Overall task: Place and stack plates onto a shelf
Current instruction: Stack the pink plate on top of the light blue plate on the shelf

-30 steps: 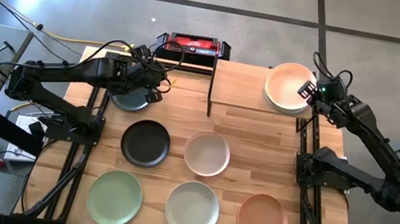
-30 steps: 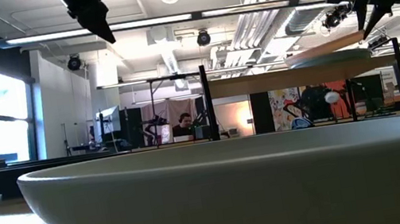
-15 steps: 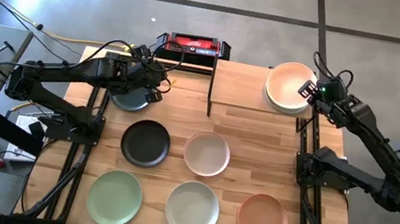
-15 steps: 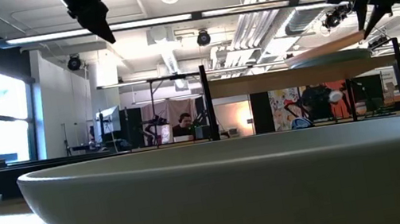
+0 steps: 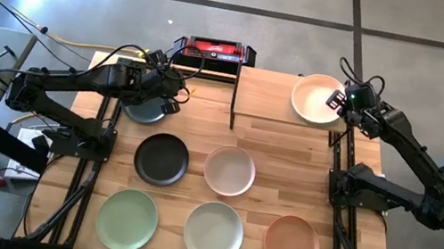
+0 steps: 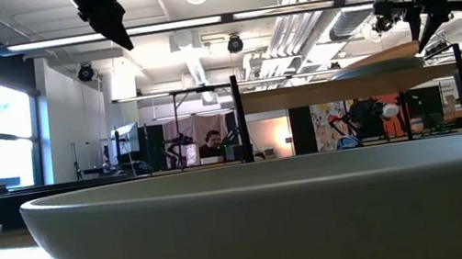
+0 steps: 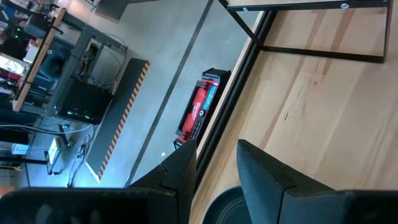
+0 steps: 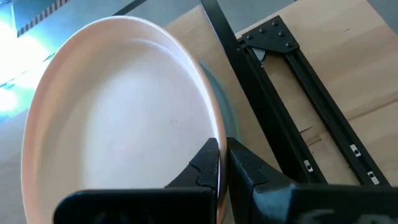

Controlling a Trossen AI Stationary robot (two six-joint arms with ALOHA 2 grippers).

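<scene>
Dark left gripper [image 5: 174, 98] hovers, jaws slightly parted and empty, over a grey-blue plate [image 5: 144, 112] on the tabletop [image 5: 272, 151]. Right gripper [image 5: 337, 100] pinches the cream plate's [image 5: 315, 98] right rim above the shelf [image 5: 268, 94], over another plate.

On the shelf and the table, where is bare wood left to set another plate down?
The shelf is bare on its left half, between its left edge and the cream plate gripped by the right gripper. The table strip between shelf front and the pink plate is free too. Crowded: the two plate rows, and the corner under the left gripper over a dark plate.
</scene>
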